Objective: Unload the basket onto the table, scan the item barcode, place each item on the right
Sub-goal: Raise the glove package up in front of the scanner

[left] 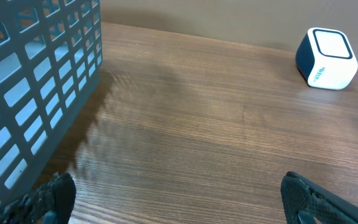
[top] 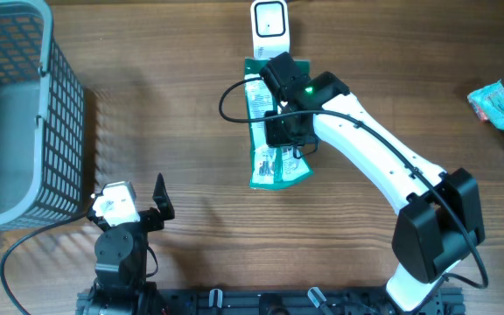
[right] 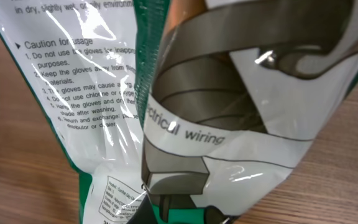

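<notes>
Overhead view places the right gripper (top: 280, 129) directly above the glove packet (top: 276, 168), over its middle. We read the jaws as closed on the packet film: in the right wrist view the glossy plastic rises bunched and folded straight from the fingertips.

The packet's long axis runs from the robot's side of the table out toward the barcode scanner (top: 270, 22). The scanner stands just beyond the packet's far end, on the same line.

We judge that the coming move turns on this alignment: a short carry along the packet's own axis should bring it before the scanner window. We cannot locate the barcode among the print.

The left gripper (top: 138, 198) rests wide open and empty near the wire basket (top: 59, 105), well apart from the packet. The right arm is clearly the nearer one.
</notes>
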`<state>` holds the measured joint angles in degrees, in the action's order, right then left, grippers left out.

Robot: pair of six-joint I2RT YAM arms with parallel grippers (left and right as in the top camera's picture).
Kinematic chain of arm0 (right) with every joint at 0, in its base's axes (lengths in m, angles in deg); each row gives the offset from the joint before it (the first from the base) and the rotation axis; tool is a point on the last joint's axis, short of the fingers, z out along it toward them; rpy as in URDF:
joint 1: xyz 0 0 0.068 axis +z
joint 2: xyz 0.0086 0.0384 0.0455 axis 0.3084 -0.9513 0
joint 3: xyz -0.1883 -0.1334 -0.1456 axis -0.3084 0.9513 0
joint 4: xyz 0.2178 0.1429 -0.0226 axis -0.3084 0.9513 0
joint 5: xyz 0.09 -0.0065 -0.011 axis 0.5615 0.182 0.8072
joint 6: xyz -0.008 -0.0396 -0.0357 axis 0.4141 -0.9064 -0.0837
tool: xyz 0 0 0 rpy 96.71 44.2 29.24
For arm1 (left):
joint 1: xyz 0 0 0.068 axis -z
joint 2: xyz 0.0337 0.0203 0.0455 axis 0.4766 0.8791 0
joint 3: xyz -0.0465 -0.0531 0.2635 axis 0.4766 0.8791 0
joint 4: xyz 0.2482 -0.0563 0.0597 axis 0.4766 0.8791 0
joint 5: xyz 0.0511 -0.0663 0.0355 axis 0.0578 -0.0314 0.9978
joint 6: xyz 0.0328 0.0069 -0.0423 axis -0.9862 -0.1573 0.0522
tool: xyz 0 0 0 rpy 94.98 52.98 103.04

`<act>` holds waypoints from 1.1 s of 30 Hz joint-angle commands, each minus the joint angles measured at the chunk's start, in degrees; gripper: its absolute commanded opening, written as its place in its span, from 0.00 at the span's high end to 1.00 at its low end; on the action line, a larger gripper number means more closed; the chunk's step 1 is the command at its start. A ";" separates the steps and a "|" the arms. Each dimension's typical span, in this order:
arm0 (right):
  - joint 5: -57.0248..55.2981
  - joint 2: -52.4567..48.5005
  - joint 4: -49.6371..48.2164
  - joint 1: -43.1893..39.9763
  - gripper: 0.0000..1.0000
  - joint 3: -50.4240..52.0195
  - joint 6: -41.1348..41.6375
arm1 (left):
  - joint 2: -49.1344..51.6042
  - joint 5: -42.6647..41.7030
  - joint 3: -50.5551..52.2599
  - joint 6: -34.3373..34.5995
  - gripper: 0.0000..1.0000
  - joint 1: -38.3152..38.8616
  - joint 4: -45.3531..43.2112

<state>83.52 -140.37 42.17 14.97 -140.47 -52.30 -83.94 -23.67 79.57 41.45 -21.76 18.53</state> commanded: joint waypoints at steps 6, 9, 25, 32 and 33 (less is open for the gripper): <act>-21.27 5.97 0.28 1.01 0.96 -0.20 14.91 | -0.42 -0.26 0.31 0.94 0.00 0.20 -0.22; -22.84 11.28 -0.22 1.70 0.96 -0.20 14.95 | -0.42 -0.26 0.31 0.94 0.00 0.20 -0.22; -12.35 24.02 -2.89 1.95 0.96 -0.07 8.31 | -0.42 -0.26 0.31 0.94 0.00 0.20 -0.22; -38.14 19.58 -19.45 1.92 0.96 0.04 0.07 | -0.42 -0.26 0.31 0.94 0.00 0.20 -0.22; -39.01 17.81 -23.34 1.92 0.96 0.04 -5.27 | -0.42 -0.26 0.31 0.94 0.00 0.20 -0.22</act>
<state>56.48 -117.84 25.74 16.76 -140.47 -45.48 -83.94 -23.67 79.57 41.45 -21.76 18.53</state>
